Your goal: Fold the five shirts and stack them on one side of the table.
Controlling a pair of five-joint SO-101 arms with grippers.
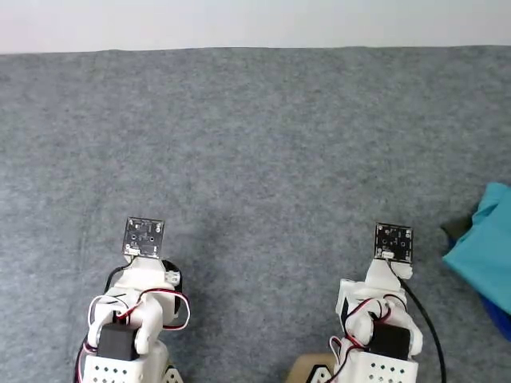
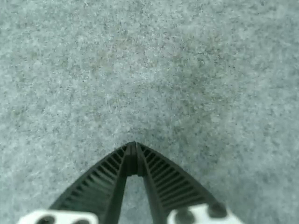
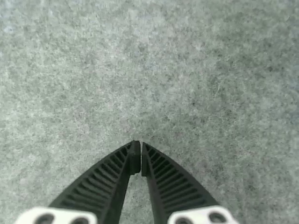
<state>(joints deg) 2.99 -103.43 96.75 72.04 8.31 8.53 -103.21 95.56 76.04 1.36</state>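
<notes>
A pile of shirts lies at the table's right edge, a teal shirt [image 1: 487,247] on top with a darker blue one [image 1: 501,313] under it and a dark bit of cloth [image 1: 453,229] at its far-left corner. Both arms sit folded back at the near edge. My left gripper [image 2: 135,149] hangs shut over bare grey felt, nothing between its fingertips. My right gripper [image 3: 137,148] is shut too, tips together above bare felt, well left of the shirt pile.
Grey felt [image 1: 255,144] covers the whole table up to a pale wall along the far edge. A tan object [image 1: 302,369] peeks out at the near edge between the arm bases.
</notes>
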